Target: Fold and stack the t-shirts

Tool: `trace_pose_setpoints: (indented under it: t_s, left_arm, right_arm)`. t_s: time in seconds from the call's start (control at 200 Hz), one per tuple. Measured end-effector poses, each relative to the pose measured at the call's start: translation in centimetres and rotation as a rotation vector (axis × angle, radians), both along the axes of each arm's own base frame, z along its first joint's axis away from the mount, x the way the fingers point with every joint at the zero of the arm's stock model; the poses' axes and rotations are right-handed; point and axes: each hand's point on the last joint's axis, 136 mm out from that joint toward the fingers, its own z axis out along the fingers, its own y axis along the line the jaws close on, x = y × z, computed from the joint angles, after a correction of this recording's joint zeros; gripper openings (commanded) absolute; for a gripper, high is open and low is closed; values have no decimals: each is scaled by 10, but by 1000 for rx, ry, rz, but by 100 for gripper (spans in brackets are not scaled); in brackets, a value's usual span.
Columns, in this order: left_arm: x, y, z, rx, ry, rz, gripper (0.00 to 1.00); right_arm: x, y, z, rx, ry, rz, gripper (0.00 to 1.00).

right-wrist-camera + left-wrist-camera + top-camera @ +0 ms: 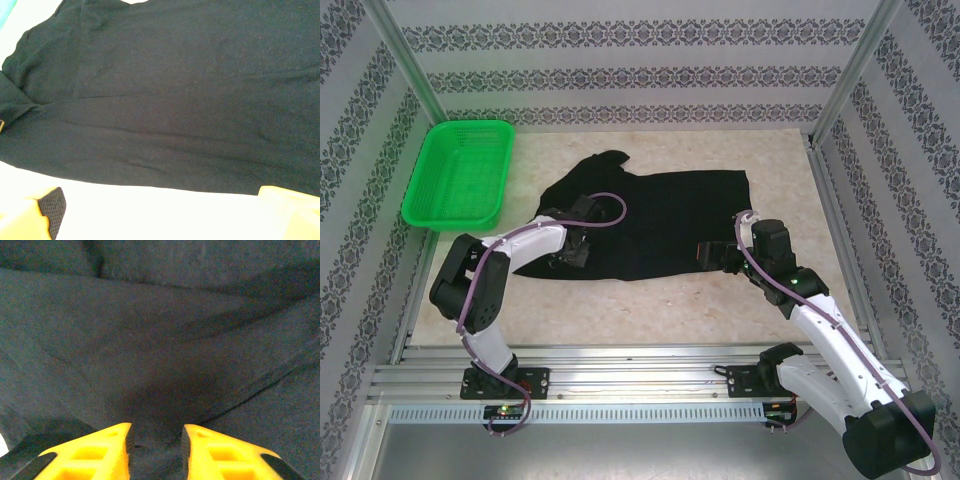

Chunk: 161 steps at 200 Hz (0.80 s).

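Observation:
One black t-shirt (660,220) lies spread across the middle of the table, with a sleeve pointing toward the far side. My left gripper (575,250) is down on its left part. In the left wrist view the yellow fingers (107,450) stand a little apart, and a raised fold of the t-shirt (160,365) bulges between them; the gripper (157,440) is open. My right gripper (705,255) hovers at the shirt's right near corner. It is wide open (159,200) over bare table just short of the hem of the t-shirt (175,110), and nothing is between its fingers.
A green mesh basket (460,170) stands at the far left of the table. The pale tabletop (650,310) runs between the shirt and the arm bases. Metal frame posts (845,75) and patterned walls close in the sides and back.

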Motion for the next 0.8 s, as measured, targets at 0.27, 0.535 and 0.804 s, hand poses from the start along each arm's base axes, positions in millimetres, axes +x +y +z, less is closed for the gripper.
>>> trace_pose_setpoints:
  t_s: [0.27, 0.535, 0.804]
  left_arm:
    - [-3, -1, -3, -9, 13, 0, 32]
    - [-6, 0, -14, 6, 42, 1, 29]
    - [-6, 1, -18, 8, 50, 6, 15]
  right_arm:
    - [0, 0, 1, 1, -3, 0, 98]
    - [-1, 0, 3, 3, -11, 0, 98]
    - [-1, 0, 3, 4, -12, 0, 98]
